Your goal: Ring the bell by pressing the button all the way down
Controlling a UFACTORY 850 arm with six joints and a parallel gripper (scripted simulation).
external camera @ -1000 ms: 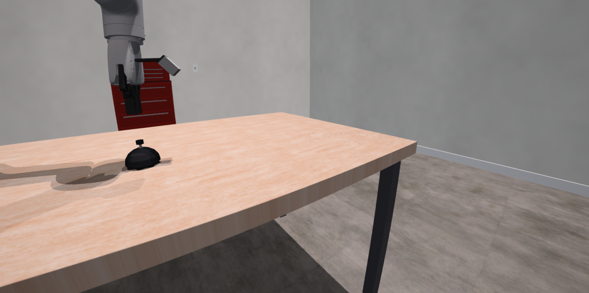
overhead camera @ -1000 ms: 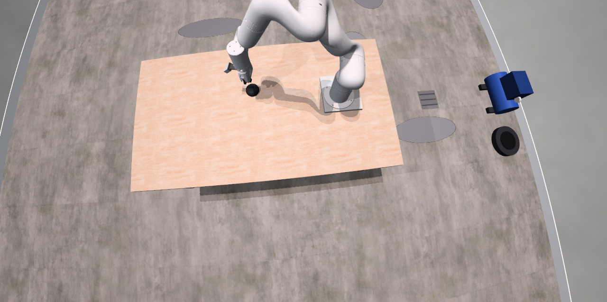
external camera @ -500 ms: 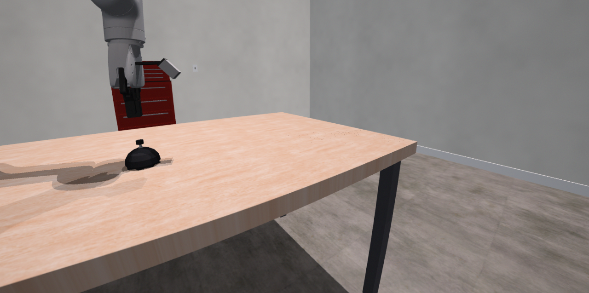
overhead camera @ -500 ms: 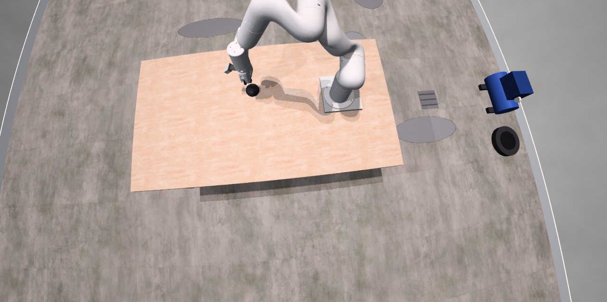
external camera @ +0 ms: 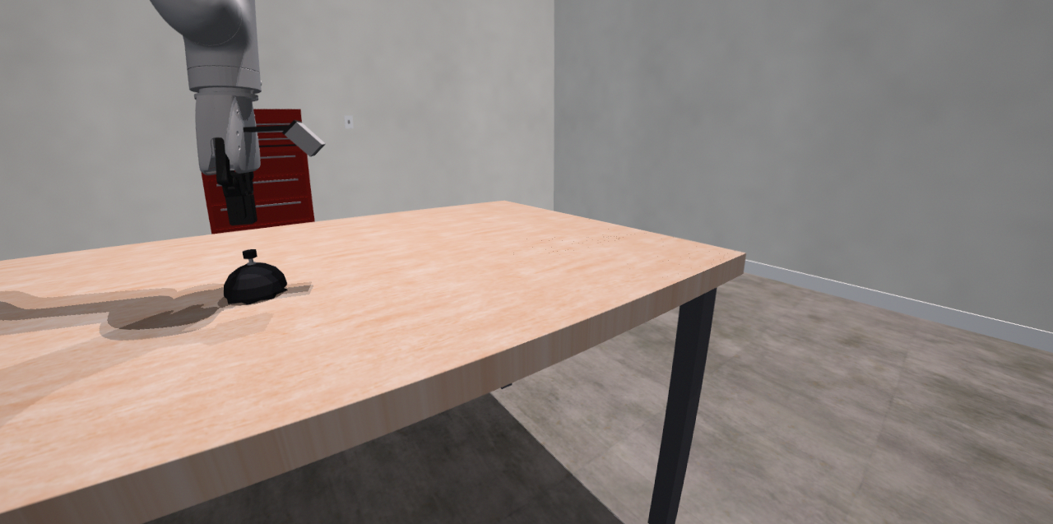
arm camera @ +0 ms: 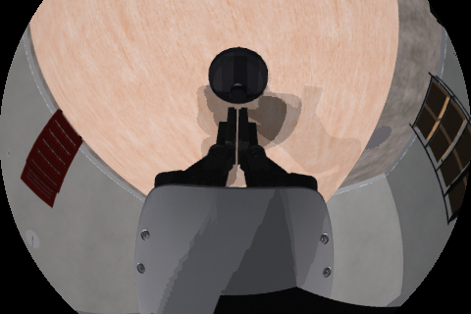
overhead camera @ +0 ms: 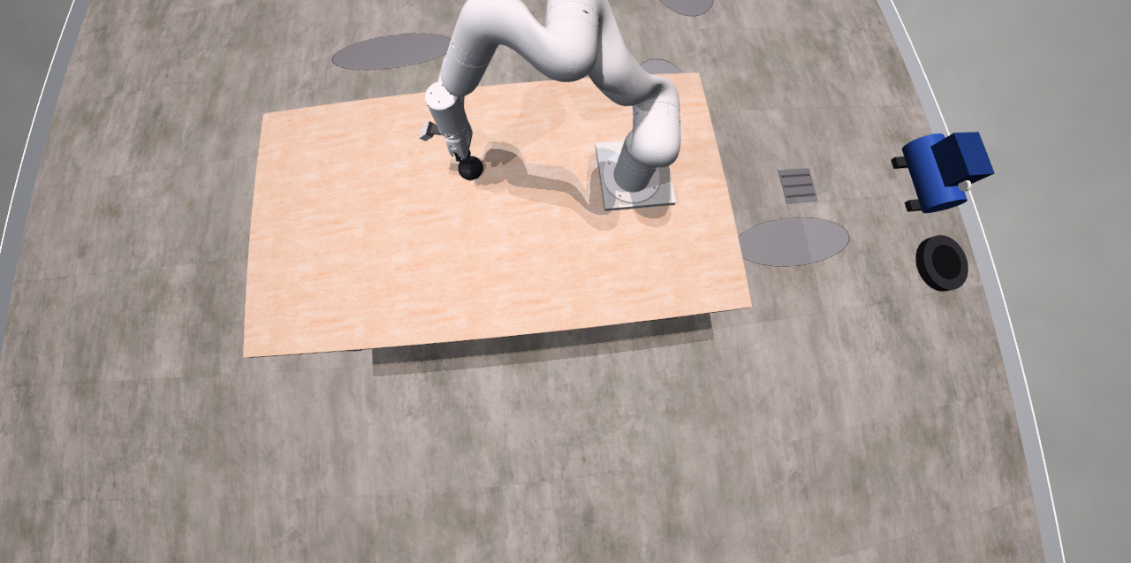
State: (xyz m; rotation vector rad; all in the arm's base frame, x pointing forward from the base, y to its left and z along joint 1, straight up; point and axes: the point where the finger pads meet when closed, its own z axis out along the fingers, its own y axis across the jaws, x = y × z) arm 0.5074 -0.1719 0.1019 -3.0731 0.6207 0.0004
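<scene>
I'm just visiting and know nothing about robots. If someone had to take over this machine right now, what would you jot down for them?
Gripper: shut, holding nothing, pointing straight down, with a gap of air above the bell.
Bell: black, upright on the wooden table, button up and untouched.
Done: fingertips roughly lined up over the button in the wrist view.
Left: lower to press the button fully, let it rise, then lift clear.

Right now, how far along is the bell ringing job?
Done: the hand is shut on nothing and lined up above the bell. In hand: it hangs over the button with a clear gap, so no press is visible. Left: push the button fully down, let it rise, then lift away from the bell.
</scene>
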